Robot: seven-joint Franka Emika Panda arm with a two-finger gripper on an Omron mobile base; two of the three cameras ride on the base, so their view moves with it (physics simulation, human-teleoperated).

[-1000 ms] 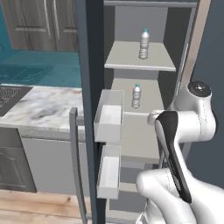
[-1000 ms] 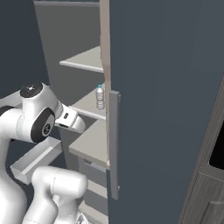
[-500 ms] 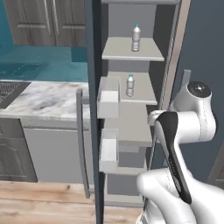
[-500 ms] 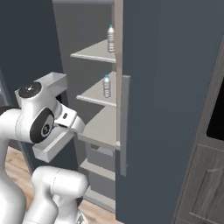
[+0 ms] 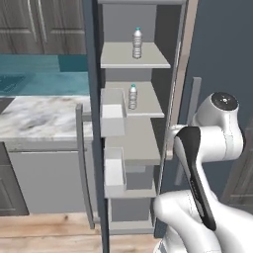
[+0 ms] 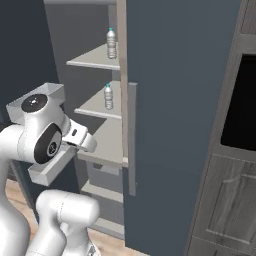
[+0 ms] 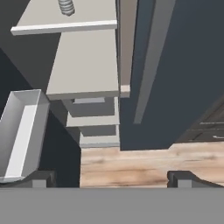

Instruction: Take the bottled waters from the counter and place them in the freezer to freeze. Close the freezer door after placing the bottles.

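Observation:
Both bottled waters stand upright inside the freezer (image 5: 136, 148): one bottle (image 5: 137, 43) (image 6: 111, 43) on the upper shelf, the other bottle (image 5: 132, 97) (image 6: 108, 96) on the shelf below. The hand view catches the ribbed base of one bottle (image 7: 66, 6) at its top edge. The freezer door (image 5: 95, 148) is swung wide open, seen edge-on, with its bar handle (image 5: 80, 163) and white bins (image 5: 112, 120) showing. My gripper (image 7: 111, 180) is open and empty, in front of the lower shelves, looking down at the wooden floor. The counter (image 5: 39, 116) lies to the left.
The adjoining dark panel (image 6: 175, 100) with its long grey handle (image 6: 132, 140) stands closed to the right of the shelves. A door bin (image 7: 22, 131) sits close on the hand's left. Grey wall cabinets (image 5: 44, 24) hang above the counter, and a dark oven front (image 6: 240, 100) is at far right.
The whole picture has shifted in both base views, so the camera has moved; the freezer now sits nearer the middle. The bottles stay on their shelves and the gripper stays open.

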